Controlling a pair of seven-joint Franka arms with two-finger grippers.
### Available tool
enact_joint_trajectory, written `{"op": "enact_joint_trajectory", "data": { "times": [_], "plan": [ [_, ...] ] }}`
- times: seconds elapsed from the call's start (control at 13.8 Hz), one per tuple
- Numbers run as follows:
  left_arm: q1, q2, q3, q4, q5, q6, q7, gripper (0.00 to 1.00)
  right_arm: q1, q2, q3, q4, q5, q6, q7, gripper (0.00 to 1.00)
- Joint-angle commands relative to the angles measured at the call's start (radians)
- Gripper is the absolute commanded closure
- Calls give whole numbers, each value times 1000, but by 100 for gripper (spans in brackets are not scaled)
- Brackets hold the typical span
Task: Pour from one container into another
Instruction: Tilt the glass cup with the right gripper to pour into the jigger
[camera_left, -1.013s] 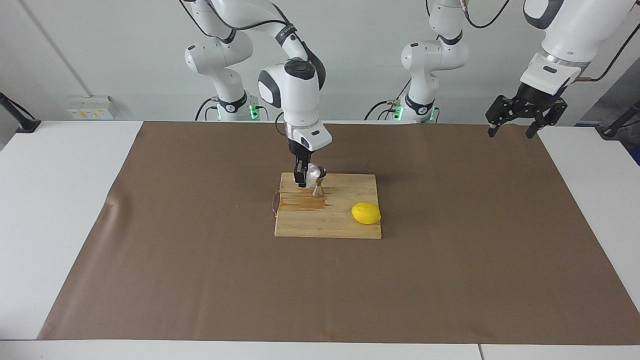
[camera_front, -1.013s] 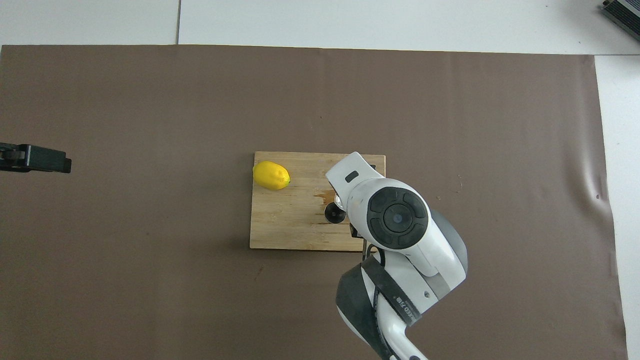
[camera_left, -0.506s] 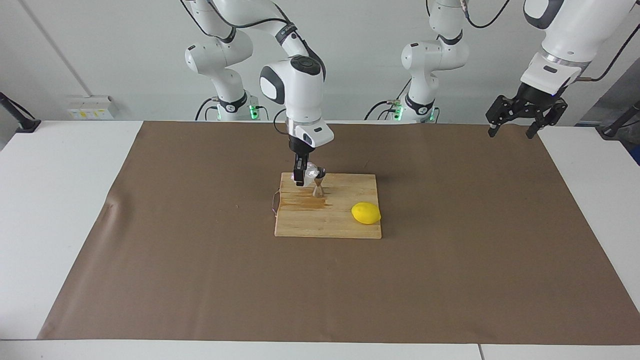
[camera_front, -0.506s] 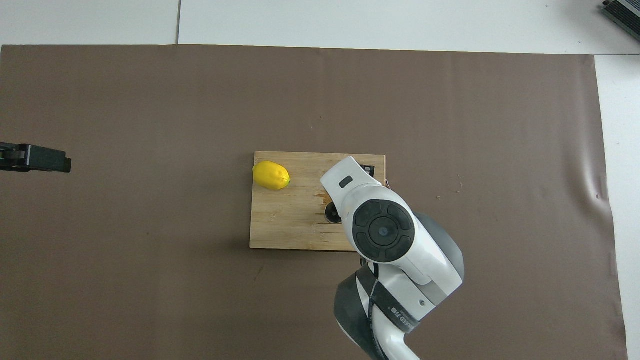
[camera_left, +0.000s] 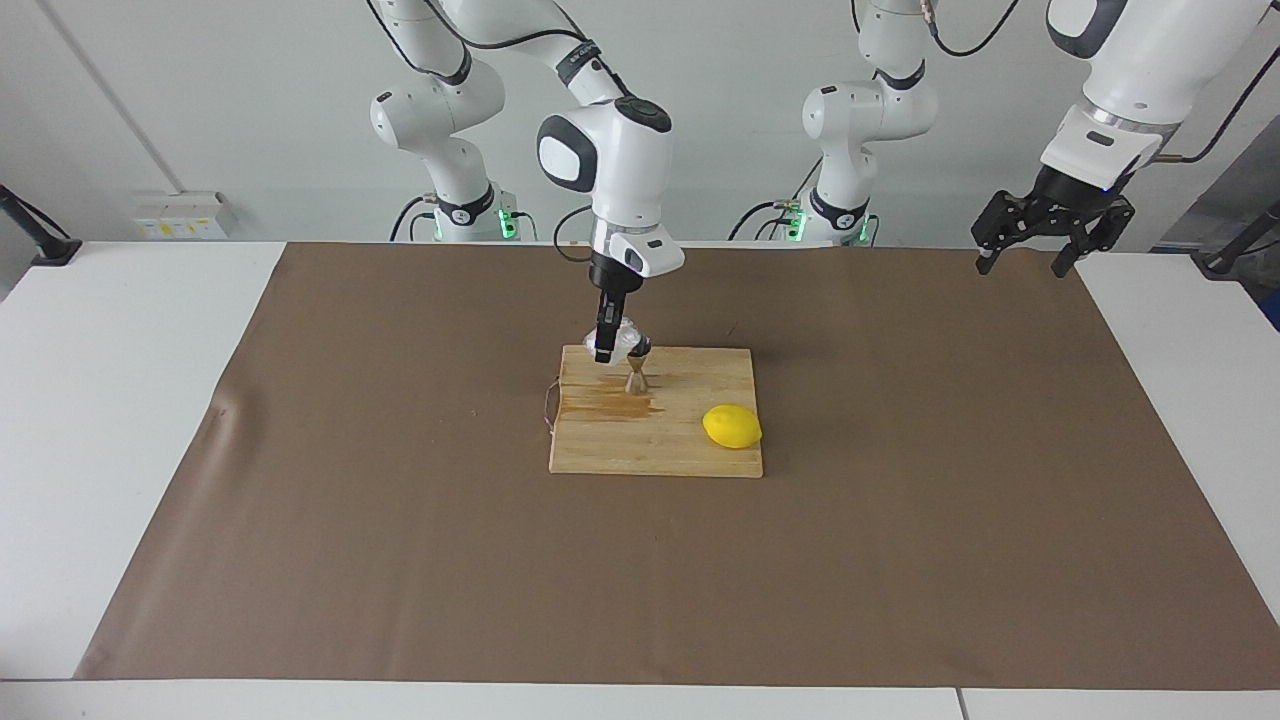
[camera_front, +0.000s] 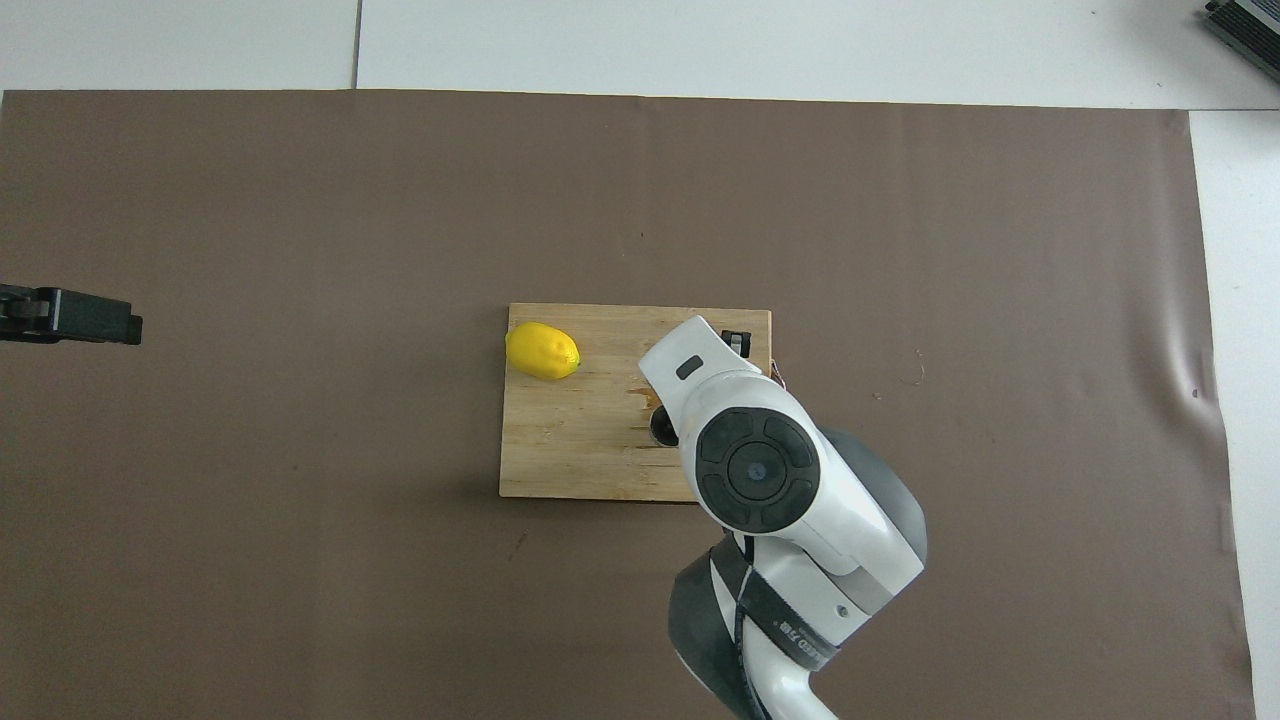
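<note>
A small white crinkly cup (camera_left: 624, 341) hangs tilted just above the steel jigger (camera_left: 636, 379), with my right gripper (camera_left: 610, 349) shut on it. The jigger stands upright on the wooden board (camera_left: 690, 450), on the part nearest the robots. In the overhead view the right arm's wrist hides the cup, and only a dark edge of the jigger (camera_front: 660, 429) shows beside it. My left gripper (camera_left: 1030, 258) waits open and empty, high over the mat's edge at the left arm's end, and its tip shows as a dark bar (camera_front: 70, 316).
A yellow lemon (camera_left: 732, 426) (camera_front: 542, 351) lies on the board's corner toward the left arm's end. A wet brown stain (camera_left: 610, 405) spreads on the board beside the jigger. The board (camera_front: 570, 450) sits mid-table on a brown mat (camera_left: 900, 560).
The right arm's wrist has risen and swung more upright above the board, lifting the tilted cup slightly over the jigger. The left arm has not moved.
</note>
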Motion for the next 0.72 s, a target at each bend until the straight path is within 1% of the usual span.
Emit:
{"op": "enact_joint_trajectory", "data": {
  "times": [0.0,0.14,0.51,0.65],
  "plan": [
    [-2,-17,-2,-25,12,18,-10,0,-3,-29,8,-21,-52,-22,47,72],
    [-2,-17,-2,-23,12,19,-10,0,14,-36,8,-29,-78,-25,55,72],
    [0,-17,-2,-23,12,19,-10,0,18,-43,9,-43,-134,-31,82,73],
    [0,-17,-2,-23,12,21,-10,0,34,-51,9,-44,-165,-63,91,73]
  ]
}}
